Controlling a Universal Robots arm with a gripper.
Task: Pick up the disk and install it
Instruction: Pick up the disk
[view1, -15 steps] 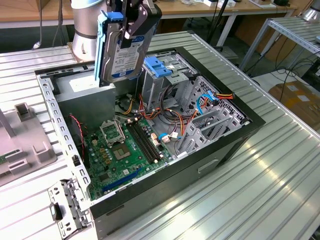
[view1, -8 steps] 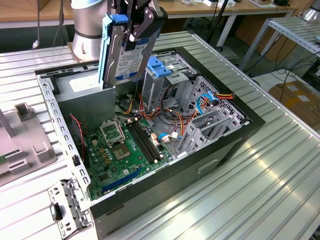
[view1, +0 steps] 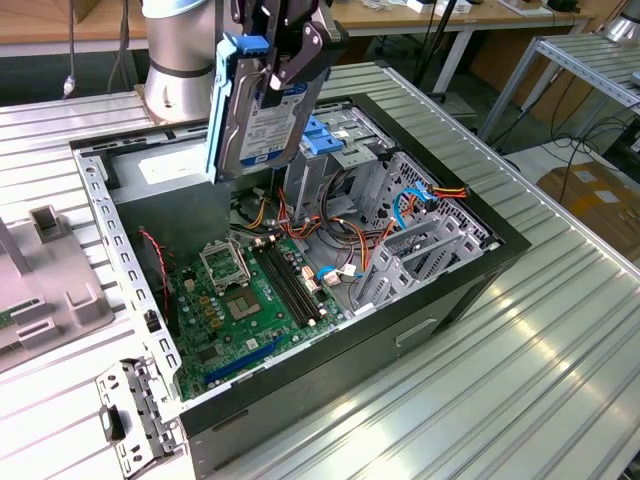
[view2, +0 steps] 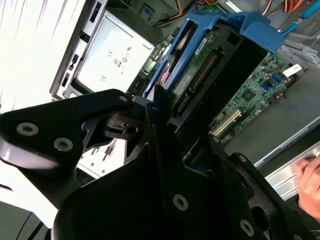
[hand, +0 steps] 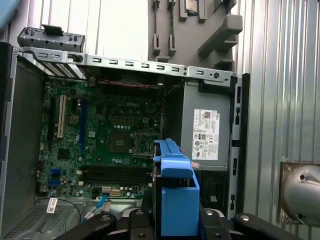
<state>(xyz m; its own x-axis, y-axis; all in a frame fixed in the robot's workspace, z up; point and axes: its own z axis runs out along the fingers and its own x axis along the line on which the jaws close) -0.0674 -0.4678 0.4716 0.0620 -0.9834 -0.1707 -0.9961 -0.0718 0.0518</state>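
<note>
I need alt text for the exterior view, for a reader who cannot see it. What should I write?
The gripper holds the disk, a silver hard drive with blue side rails, nearly upright above an open computer case lying on a ribbed metal table. Inside the case are a green motherboard, coloured cables and a grey drive cage.
</note>
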